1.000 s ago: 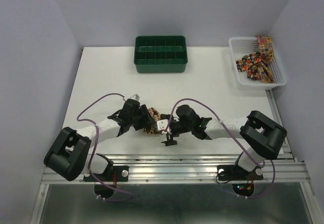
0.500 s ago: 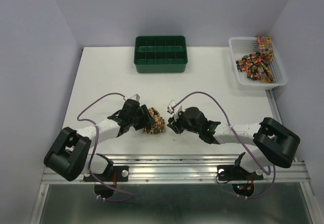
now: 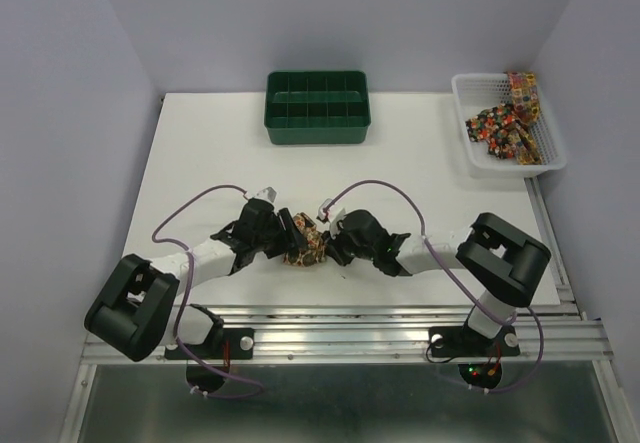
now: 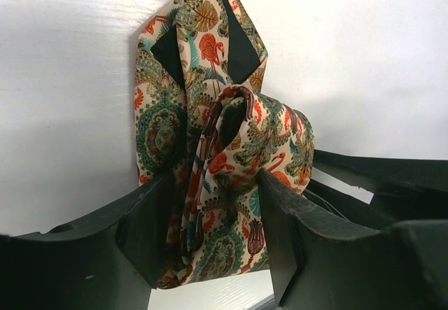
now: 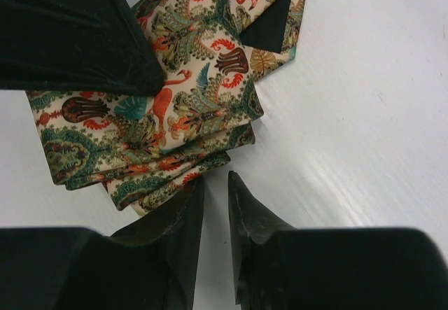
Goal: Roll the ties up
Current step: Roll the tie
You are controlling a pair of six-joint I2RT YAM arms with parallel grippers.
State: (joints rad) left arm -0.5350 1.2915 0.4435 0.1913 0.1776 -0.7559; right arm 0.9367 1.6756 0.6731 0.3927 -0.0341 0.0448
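A partly rolled tie (image 3: 306, 246) with a busy red, teal and cream print lies on the white table between my two arms. My left gripper (image 3: 291, 237) is partly open around the roll (image 4: 231, 156), one finger (image 4: 150, 233) on each side, and the tie's pointed end lies flat beyond it. My right gripper (image 3: 332, 247) sits at the roll's right side. In the right wrist view its fingers (image 5: 175, 226) stand only a narrow gap apart with bare table between them, the left tip touching the roll's stacked edges (image 5: 168, 163).
A green compartment tray (image 3: 318, 107) stands at the back centre. At the back right a white mesh basket (image 3: 462, 113) holds more printed ties (image 3: 505, 128). The arm bases and a metal rail (image 3: 340, 328) line the near edge.
My right gripper swung away to the right, came back against the roll's right side and narrowed from wide open to a slim gap. The left gripper kept its place.
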